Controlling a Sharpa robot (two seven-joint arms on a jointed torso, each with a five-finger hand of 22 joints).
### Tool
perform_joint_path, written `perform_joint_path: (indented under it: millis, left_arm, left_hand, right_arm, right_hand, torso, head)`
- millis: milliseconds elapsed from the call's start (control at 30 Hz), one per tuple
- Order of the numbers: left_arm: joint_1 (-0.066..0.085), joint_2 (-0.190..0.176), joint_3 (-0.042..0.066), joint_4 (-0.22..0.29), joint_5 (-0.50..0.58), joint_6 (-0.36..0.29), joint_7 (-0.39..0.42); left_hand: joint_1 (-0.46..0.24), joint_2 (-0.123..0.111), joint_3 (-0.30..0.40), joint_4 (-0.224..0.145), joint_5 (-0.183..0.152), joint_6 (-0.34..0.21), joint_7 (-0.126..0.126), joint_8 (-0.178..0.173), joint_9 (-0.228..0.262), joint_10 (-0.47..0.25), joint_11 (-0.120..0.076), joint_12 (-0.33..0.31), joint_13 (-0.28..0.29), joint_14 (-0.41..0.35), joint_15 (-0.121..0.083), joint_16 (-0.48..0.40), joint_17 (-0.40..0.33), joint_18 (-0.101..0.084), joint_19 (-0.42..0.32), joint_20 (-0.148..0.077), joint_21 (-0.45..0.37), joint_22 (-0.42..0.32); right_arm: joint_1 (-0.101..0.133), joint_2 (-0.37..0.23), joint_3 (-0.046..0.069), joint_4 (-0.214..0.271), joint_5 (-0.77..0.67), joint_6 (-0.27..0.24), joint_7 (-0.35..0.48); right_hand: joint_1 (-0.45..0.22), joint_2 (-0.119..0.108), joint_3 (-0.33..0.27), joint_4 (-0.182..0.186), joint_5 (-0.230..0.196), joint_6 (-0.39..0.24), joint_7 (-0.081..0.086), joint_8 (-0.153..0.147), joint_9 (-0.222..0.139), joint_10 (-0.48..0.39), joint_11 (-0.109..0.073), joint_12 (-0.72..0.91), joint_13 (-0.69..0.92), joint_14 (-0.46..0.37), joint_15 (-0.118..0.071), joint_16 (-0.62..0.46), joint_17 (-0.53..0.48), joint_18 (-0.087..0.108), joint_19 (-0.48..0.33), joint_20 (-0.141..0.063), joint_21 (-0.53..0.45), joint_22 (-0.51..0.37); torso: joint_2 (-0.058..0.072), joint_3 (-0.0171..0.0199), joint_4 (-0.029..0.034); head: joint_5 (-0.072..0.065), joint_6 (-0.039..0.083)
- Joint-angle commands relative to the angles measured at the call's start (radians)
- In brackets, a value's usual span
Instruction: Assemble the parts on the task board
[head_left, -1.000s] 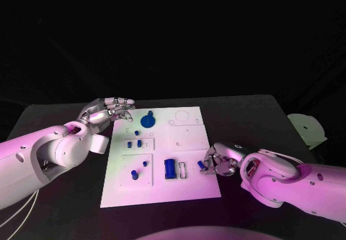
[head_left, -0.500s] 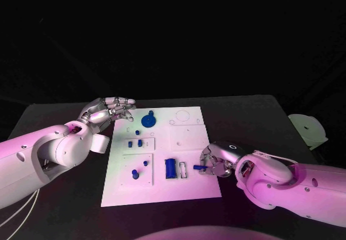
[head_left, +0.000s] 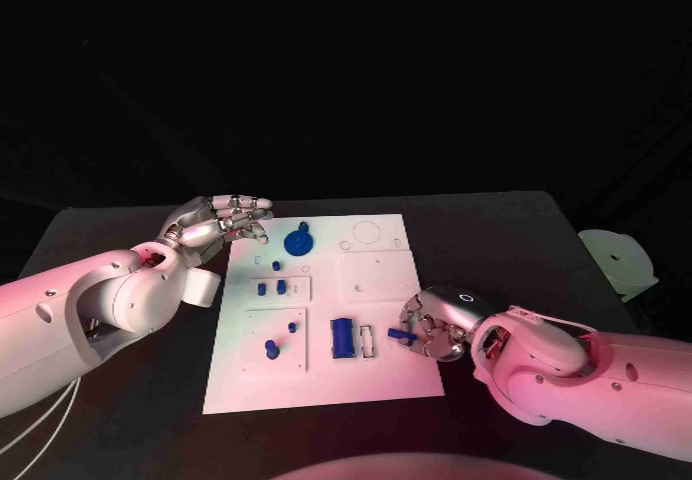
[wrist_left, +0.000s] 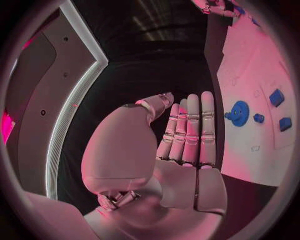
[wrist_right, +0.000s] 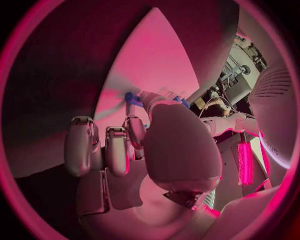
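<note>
While your left hand (head_left: 219, 222) stays idle with fingers loosely curled, your right hand (head_left: 433, 325) has edged its pinched blue part (head_left: 400, 336) toward the task board's (head_left: 378, 380) empty slot (head_left: 366, 340), so insertion looks close

No text or label can be read.

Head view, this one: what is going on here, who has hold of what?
The right hand holds a small blue part in its fingers at the near right edge of the white task board, beside the empty slot next to the tall blue block. The left hand hangs at the board's far left corner, holding nothing, near the round blue gear. Other blue parts sit on the board's left half.
</note>
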Motion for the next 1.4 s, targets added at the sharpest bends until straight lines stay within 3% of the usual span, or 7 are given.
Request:
perform_joint_path:
  millis: [33,300,567,867,967,1100,1400]
  left_arm:
    - [0.000,0.001,0.001,0.002,0.003,0.012,0.005]
    - [0.000,0.001,0.000,0.002,0.001,0.011,0.003]
    - [0.000,0.001,0.000,0.003,-0.003,0.011,0.002]
    - [0.000,0.000,0.000,0.003,-0.003,0.012,0.002]
    - [0.000,0.001,0.000,0.003,-0.004,0.013,0.001]
    - [0.000,0.001,0.000,0.004,-0.004,0.015,0.001]
    - [0.000,0.000,0.000,0.003,-0.005,0.018,-0.003]
  left_hand:
    - [-0.005,0.006,-0.002,0.002,0.004,0.000,0.009,-0.004,-0.001,0.003,0.006,-0.004,-0.002,-0.001,0.008,-0.004,-0.001,0.013,-0.003,0.004,-0.007,-0.001]
    - [-0.004,0.006,-0.001,0.002,0.004,0.000,0.008,-0.004,-0.001,0.003,0.006,-0.004,-0.002,-0.001,0.008,-0.004,-0.001,0.013,-0.003,0.004,-0.007,-0.001]
    - [-0.002,0.006,-0.001,0.000,0.005,0.000,0.008,-0.004,-0.001,0.003,0.006,-0.004,-0.002,-0.001,0.007,-0.004,-0.001,0.013,-0.003,0.003,-0.007,-0.001]
    - [0.000,0.007,0.000,-0.002,0.005,0.000,0.008,-0.004,-0.001,0.003,0.006,-0.004,-0.002,-0.001,0.007,-0.004,-0.002,0.013,-0.002,0.003,-0.007,-0.001]
    - [0.000,0.007,0.000,-0.002,0.005,0.000,0.008,-0.004,-0.001,0.003,0.006,-0.004,-0.002,-0.001,0.007,-0.004,-0.002,0.013,-0.002,0.003,-0.007,-0.001]
    - [0.000,0.007,0.000,-0.002,0.005,0.000,0.008,-0.004,-0.001,0.003,0.006,-0.004,-0.002,-0.001,0.007,-0.004,-0.002,0.013,-0.002,0.003,-0.007,-0.001]
    - [0.001,0.007,0.001,-0.003,0.005,0.000,0.009,-0.004,-0.001,0.003,0.006,-0.005,-0.002,-0.001,0.007,-0.004,-0.002,0.013,-0.002,0.003,-0.007,0.000]
  right_arm:
    - [-0.001,0.000,-0.003,0.003,0.064,-0.027,0.015]
    - [0.006,0.006,-0.002,0.022,0.130,-0.078,0.052]
    - [0.008,0.023,-0.002,0.026,0.198,-0.086,0.069]
    - [0.008,0.050,-0.002,0.013,0.236,-0.075,0.086]
    - [0.007,0.066,-0.002,0.001,0.245,-0.063,0.082]
    - [0.003,0.081,-0.002,-0.011,0.250,-0.055,0.075]
    - [-0.001,0.103,-0.002,-0.029,0.254,-0.047,0.062]
  right_hand:
    - [-0.022,-0.003,0.140,-0.129,0.002,-0.005,-0.001,0.010,0.013,0.000,0.007,0.005,0.001,0.076,-0.003,-0.004,0.094,-0.002,0.011,-0.009,-0.001,0.195]
    - [-0.048,-0.013,0.161,-0.146,-0.001,-0.007,-0.001,0.019,0.025,0.002,0.007,0.006,0.003,0.076,-0.004,-0.004,0.094,-0.002,0.012,-0.009,-0.001,0.195]
    - [-0.080,-0.014,0.170,-0.150,-0.020,-0.008,-0.002,0.023,0.030,0.003,0.006,0.007,0.005,0.077,-0.004,-0.004,0.096,-0.002,0.012,-0.010,0.000,0.195]
    - [-0.192,-0.006,0.166,-0.097,-0.036,0.002,-0.002,0.024,0.033,0.011,0.007,0.019,0.015,0.080,-0.003,0.001,0.108,-0.005,0.018,-0.009,0.013,0.199]
    - [-0.260,-0.008,0.154,-0.058,-0.028,0.007,0.000,0.023,0.031,0.013,0.008,0.021,0.017,0.080,-0.002,0.003,0.111,-0.005,0.019,-0.008,0.015,0.199]
    - [-0.290,-0.013,0.145,-0.045,-0.037,0.012,-0.001,0.023,0.032,0.017,0.008,0.028,0.022,0.081,-0.002,0.004,0.114,-0.006,0.020,-0.008,0.019,0.200]
    - [-0.306,-0.016,0.132,-0.042,-0.006,0.017,-0.002,0.025,0.033,0.020,0.007,0.034,0.027,0.081,-0.003,0.005,0.116,-0.006,0.020,-0.009,0.018,0.200]
  torso:
    - [0.001,-0.0002,0.0000]
    - [0.001,-0.0004,0.0004]
    - [0.000,-0.0006,-0.0003]
    - [0.001,-0.0009,0.0003]
    - [0.001,-0.0012,0.0009]
    - [0.001,-0.0005,0.0016]
    - [0.001,-0.0006,0.0003]
  head:
    - [0.003,-0.002]
    - [0.007,-0.004]
    - [0.008,-0.006]
    - [0.008,-0.010]
    - [0.011,-0.011]
    - [0.013,-0.013]
    - [0.015,-0.016]
